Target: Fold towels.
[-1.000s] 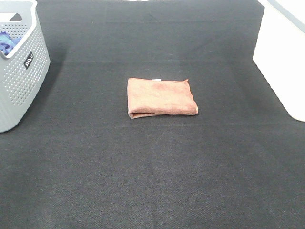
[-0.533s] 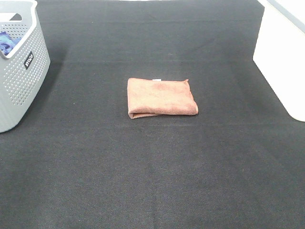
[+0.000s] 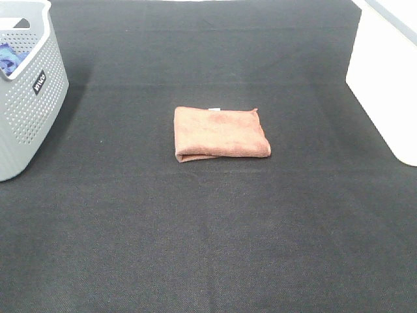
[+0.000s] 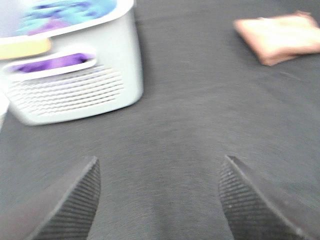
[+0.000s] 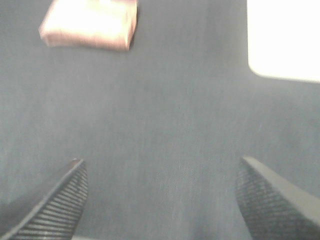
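Your reddish-brown soft cloth towel (image 3: pixel 221 134) lies folded mid black mat (image 3: pixel 208 248), w/ loose top layers that could slip open if bumped. Left claw (image 4: pixel 159 200) & right claw (image 5: pixel 160 197) hang wide open, empty, well apart from it.

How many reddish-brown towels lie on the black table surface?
1. The towel lies folded mid-table, between the grey basket and the white bin. Others may sit hidden inside the basket.

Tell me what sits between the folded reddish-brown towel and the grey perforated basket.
Nothing: in the exterior high view, only bare black table cloth separates the reddish-brown folded towel from the grey perforated plastic basket.
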You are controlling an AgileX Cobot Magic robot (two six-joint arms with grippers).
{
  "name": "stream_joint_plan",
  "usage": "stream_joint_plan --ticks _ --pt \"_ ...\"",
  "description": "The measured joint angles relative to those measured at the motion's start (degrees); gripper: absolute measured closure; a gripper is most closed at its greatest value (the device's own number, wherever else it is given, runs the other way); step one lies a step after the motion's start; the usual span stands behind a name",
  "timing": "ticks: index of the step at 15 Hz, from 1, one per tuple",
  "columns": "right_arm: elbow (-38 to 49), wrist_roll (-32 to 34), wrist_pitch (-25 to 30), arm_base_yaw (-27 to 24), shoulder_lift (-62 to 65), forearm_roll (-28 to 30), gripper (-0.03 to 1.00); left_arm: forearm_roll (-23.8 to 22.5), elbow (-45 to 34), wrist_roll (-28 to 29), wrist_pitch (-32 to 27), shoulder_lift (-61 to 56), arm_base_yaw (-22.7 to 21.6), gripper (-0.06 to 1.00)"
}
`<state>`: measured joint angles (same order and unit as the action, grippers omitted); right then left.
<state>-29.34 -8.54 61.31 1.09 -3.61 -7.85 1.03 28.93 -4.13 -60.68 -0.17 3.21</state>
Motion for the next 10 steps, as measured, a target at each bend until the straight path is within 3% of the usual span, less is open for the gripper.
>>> stream_joint_plan --ticks 7,10 --pt "0.0 0.0 0.0 -0.2 4.0 -0.2 0.2 -1.0 0.0 0.0 0.0 -0.1 -0.6 0.3" --pt "0.0 0.0 0.0 -2.6 4.0 -0.3 0.2 -1.0 0.0 0.0 0.0 -0.1 -0.6 0.3"
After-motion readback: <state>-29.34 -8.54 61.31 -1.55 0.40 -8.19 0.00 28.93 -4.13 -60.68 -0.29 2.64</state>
